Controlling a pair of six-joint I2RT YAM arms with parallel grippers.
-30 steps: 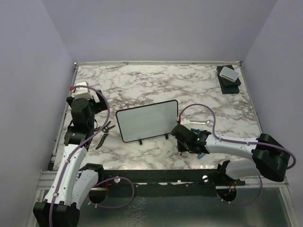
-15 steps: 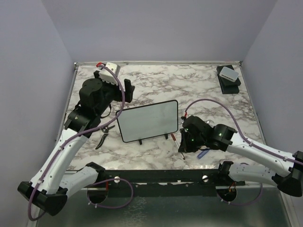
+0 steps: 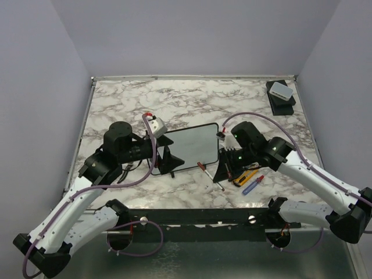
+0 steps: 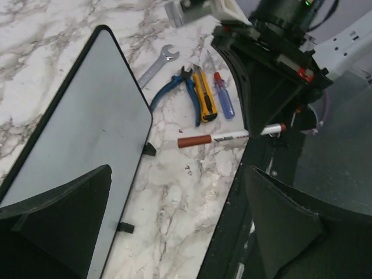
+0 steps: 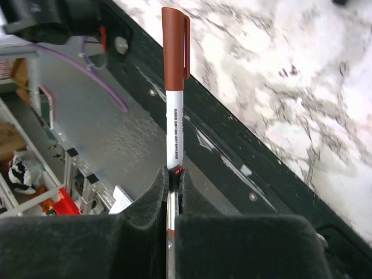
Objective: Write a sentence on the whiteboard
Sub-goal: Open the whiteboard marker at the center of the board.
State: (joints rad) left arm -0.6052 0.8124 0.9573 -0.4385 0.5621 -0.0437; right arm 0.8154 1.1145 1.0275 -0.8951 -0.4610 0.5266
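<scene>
The whiteboard (image 3: 187,147) stands on its two black feet mid-table; its face is blank, with no sentence visible. It also shows in the left wrist view (image 4: 75,133). My left gripper (image 3: 172,161) is open and empty, held high by the board, one finger (image 4: 58,221) over the board face. My right gripper (image 3: 225,170) is shut on a white marker (image 3: 209,175) with a brown-red cap, held in front of the board's right foot. The cap is on in the right wrist view (image 5: 175,40), with the jaws closed on the barrel (image 5: 174,116).
A wrench (image 4: 157,64), blue pliers (image 4: 174,90), a yellow utility knife (image 4: 204,96) and a blue screwdriver (image 4: 224,99) lie right of the board. Shears (image 3: 124,172) lie at the left. A black box with a white device (image 3: 281,96) sits at the back right.
My left arm swung from the back left over to the board. My right arm shifted, showing the marker in its grip and uncovering the tools beside it.
</scene>
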